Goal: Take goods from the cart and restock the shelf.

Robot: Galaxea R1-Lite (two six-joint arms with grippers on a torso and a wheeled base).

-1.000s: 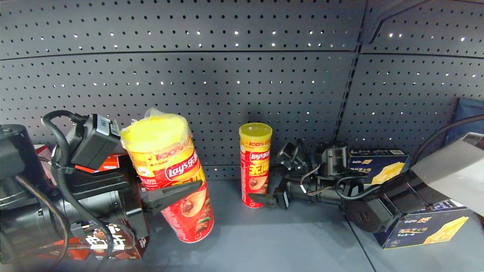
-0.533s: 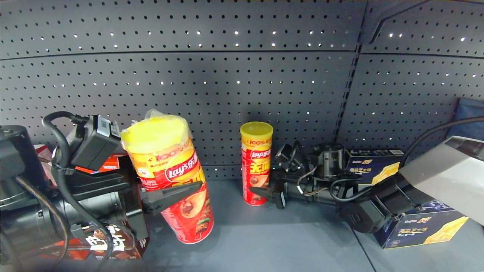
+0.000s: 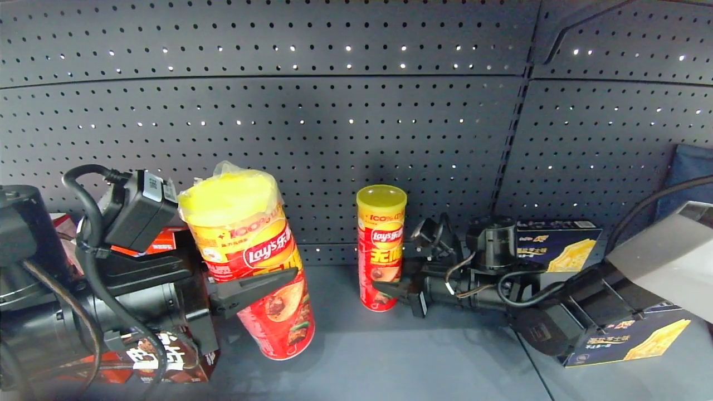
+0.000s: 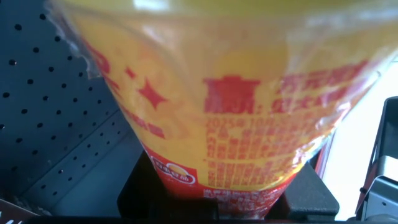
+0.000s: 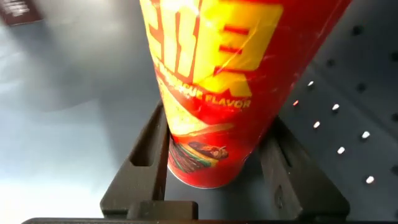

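A large red and yellow chip can point(image 3: 250, 262) with a yellow lid leans over the shelf floor point(image 3: 390, 356), at the left. My left gripper point(image 3: 267, 278) is shut on its middle; the left wrist view shows the same chip can point(image 4: 236, 93) wedged between the dark fingers point(image 4: 134, 186). A smaller chip can point(image 3: 381, 248) stands upright near the pegboard back wall. My right gripper point(image 3: 387, 287) is shut on its lower part. In the right wrist view this small can point(image 5: 211, 93) sits between the two fingers of the right gripper point(image 5: 214, 165).
Two dark blue boxes point(image 3: 557, 245) point(image 3: 629, 337) lie at the right, partly behind my right arm. Red and brown packs point(image 3: 156, 356) point(image 3: 150, 242) lie at the far left. The pegboard wall point(image 3: 356, 128) closes the back. Bare shelf floor lies between the two cans.
My right gripper, open before, has now closed on the small can. The left arm and its can have kept still.
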